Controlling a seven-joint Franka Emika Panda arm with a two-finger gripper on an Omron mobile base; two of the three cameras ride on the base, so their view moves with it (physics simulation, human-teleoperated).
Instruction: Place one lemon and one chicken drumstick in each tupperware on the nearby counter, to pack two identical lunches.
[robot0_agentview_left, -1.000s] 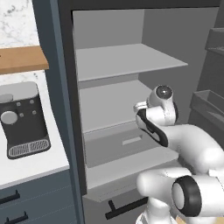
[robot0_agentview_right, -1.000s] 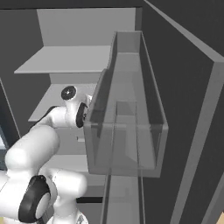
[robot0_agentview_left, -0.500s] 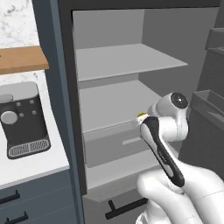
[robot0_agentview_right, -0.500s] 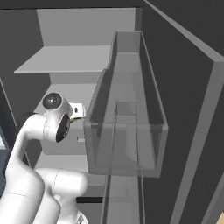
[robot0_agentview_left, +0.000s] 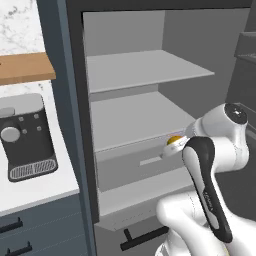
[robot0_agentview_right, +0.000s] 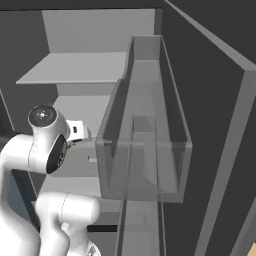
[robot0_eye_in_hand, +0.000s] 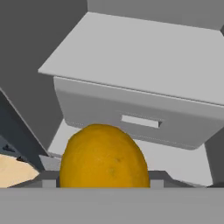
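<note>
A yellow-orange lemon (robot0_eye_in_hand: 104, 157) sits between the fingers of my gripper (robot0_eye_in_hand: 104, 178), which is shut on it. In the left base view the lemon (robot0_agentview_left: 173, 141) peeks out at the gripper (robot0_agentview_left: 171, 146), held in front of the open fridge's grey drawer (robot0_agentview_left: 135, 165). The hand (robot0_agentview_right: 76, 132) also shows in the right base view, left of the door bin. A strip of the white counter (robot0_agentview_left: 35, 187) lies at the left. The chicken drumstick and the tupperware are out of view.
The open fridge has two grey shelves (robot0_agentview_left: 145, 67) above the drawer. Its door stands at the right with a clear bin (robot0_agentview_right: 145, 150) close to the arm. A black coffee machine (robot0_agentview_left: 26, 137) stands on the counter under a wooden shelf (robot0_agentview_left: 25, 67).
The arm has swung and folded upward in front of the fridge. The hand has shifted slightly right and down, with the lemon still in the gripper.
</note>
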